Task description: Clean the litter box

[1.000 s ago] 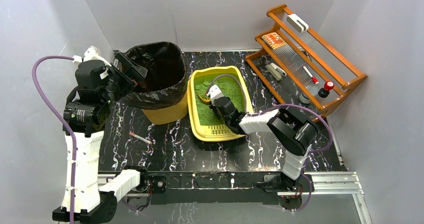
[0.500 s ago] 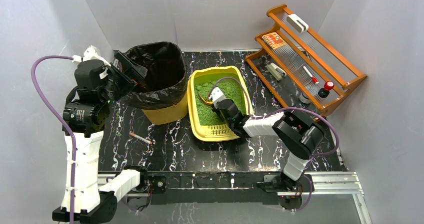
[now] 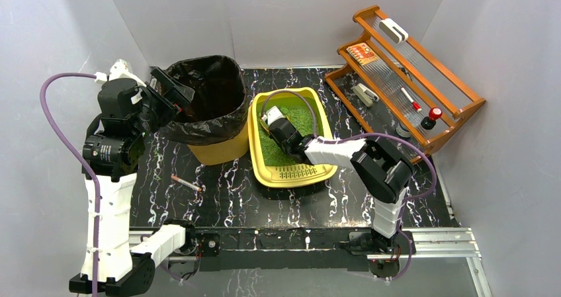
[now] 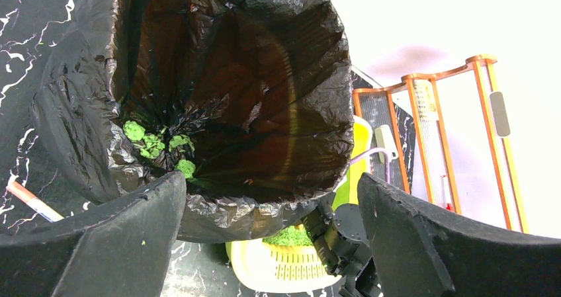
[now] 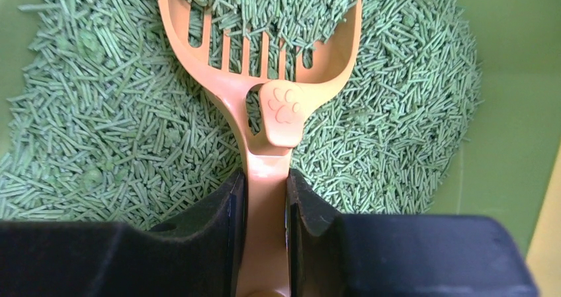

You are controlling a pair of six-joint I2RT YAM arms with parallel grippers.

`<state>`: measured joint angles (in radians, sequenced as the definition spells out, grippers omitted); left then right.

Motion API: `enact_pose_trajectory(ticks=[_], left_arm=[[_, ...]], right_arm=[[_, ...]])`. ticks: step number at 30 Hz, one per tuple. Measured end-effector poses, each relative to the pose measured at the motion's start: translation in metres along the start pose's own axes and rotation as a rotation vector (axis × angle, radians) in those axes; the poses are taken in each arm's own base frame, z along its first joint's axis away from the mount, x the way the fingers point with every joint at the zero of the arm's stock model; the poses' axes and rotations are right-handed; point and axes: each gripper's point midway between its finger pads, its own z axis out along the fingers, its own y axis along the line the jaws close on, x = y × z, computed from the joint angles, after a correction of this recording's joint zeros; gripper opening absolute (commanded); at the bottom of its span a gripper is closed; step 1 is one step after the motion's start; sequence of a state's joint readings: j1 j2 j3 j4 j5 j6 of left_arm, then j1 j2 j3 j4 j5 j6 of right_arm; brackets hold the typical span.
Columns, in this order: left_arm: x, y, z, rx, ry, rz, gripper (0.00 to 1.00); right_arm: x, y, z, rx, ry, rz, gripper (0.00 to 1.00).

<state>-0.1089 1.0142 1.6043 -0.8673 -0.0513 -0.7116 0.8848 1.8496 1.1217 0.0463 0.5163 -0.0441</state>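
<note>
The yellow litter box (image 3: pixel 294 172) sits mid-table, its slotted grate at the near end, with green litter (image 5: pixel 99 112) inside. My right gripper (image 3: pixel 276 129) is low inside the box. In the right wrist view it (image 5: pixel 266 184) is shut on the handle of the orange slotted scoop (image 5: pixel 264 79), whose head lies in the litter with pellets heaped on it. My left gripper (image 3: pixel 173 88) is open and empty at the left rim of the yellow bin (image 3: pixel 218 153) with its black bag (image 4: pixel 231 79). Green clumps (image 4: pixel 155 141) lie at the bag's bottom. The box also shows in the left wrist view (image 4: pixel 284 270).
A wooden rack (image 3: pixel 410 79) with small items stands at the back right. A thin stick with a red tip (image 3: pixel 185 182) lies on the black marble table left of the box. White walls close in on three sides.
My right gripper has turned a little with the scoop but stayed in about the same place in the litter box. The left arm has not moved.
</note>
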Motion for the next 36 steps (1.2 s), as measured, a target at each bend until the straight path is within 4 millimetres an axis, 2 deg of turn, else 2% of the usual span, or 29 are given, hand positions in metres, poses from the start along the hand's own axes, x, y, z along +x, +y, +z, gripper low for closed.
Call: enact_pose_trajectory(ticks=[5,25,32,36], left_arm=[[0.0,0.0,0.001,-0.002,0.002,0.0,0.98],[0.0,0.0,0.001,-0.003,0.002,-0.002,0.98],[0.0,0.0,0.001,-0.003,0.002,-0.003,0.98],[0.0,0.0,0.001,-0.003,0.002,-0.003,0.98]], right_arm=[[0.011,0.003,0.007,0.003,-0.032,0.02,0.0],[0.01,0.002,0.01,0.086,-0.086,0.182,0.0],[0.007,0.0,0.011,0.091,-0.117,0.168,0.0],[0.012,-0.006,0.014,0.1,-0.171,0.105,0.0]])
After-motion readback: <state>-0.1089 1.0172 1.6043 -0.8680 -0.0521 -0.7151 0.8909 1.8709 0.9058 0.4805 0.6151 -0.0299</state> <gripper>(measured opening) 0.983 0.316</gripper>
